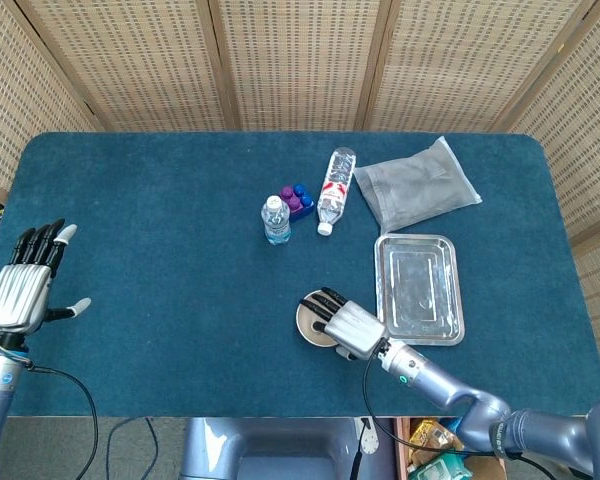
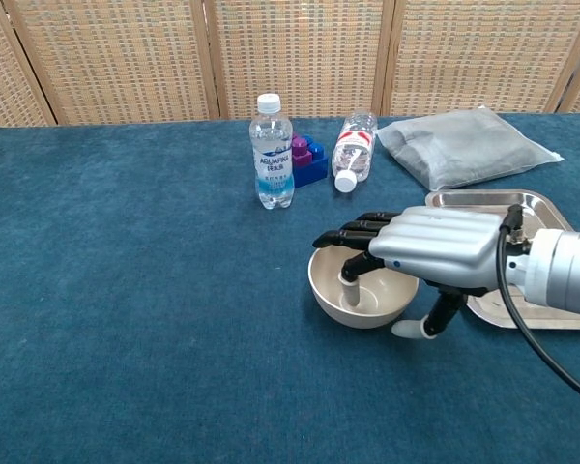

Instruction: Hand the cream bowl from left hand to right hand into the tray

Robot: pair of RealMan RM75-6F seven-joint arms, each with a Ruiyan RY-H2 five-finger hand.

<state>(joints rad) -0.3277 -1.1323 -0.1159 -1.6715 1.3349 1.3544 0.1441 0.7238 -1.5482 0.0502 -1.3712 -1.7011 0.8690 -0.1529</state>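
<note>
Spanning both views: table (image 1: 160, 200) with blue cloth. Grey pouch (image 1: 417, 192) at far right; metal tray (image 1: 419, 287) just in front of it. Right hand (image 1: 342, 324) over cream bowl (image 2: 353, 300) — fingers (image 2: 353, 235) reach across rim into bowl, thumb outside near wall; firm grip cannot be confirmed. Bowl rests on table just left of tray. Left hand (image 1: 25, 285) at left table edge — fingers spread, holding nothing. Upright bottle (image 2: 273, 151), lying bottle (image 1: 334, 187), toy blocks (image 2: 307, 159) between them.
</note>
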